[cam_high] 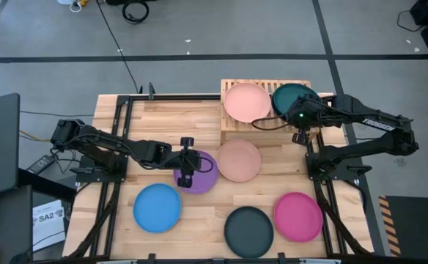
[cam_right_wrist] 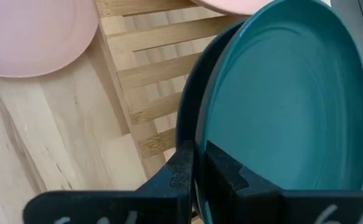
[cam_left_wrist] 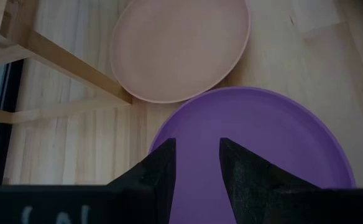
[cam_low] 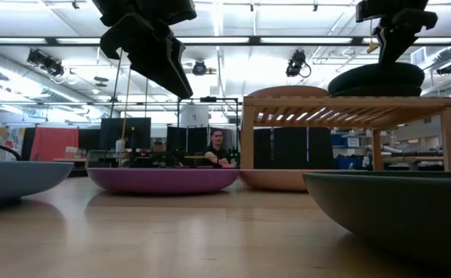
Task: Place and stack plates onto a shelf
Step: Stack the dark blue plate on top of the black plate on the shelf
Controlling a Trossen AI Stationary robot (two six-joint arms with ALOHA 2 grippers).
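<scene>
The light-wood shelf [cam_high: 232, 130] stands at the table's far side. It carries a peach plate [cam_high: 247, 103] and a dark teal plate [cam_right_wrist: 287, 93], which lies on a darker plate [cam_right_wrist: 186, 118]. My right gripper [cam_right_wrist: 200, 165] is shut on the teal plate's rim. My left gripper [cam_left_wrist: 197, 155] hangs open above the purple plate [cam_left_wrist: 262, 143] on the table, its fingers well clear of it in the low view. A second peach plate [cam_high: 238, 160], a blue plate [cam_high: 157, 207], a black plate [cam_high: 248, 231] and a magenta plate [cam_high: 298, 216] lie flat on the table. My right gripper has the dark teal plate's rim [cam_right_wrist: 201, 134], on the side toward the table's near edge, pinched between its two fingers. One finger lies over the plate's inner face and the other outside the rim. The fingers slant down from above. The plate rests on the darker plate on the shelf.
The second peach plate lies just beside the purple one, partly in front of the shelf's legs [cam_left_wrist: 76, 68]. A person [cam_low: 219, 147] sits in the room beyond the table. Bare wood shows between the shelf and the near row of plates.
</scene>
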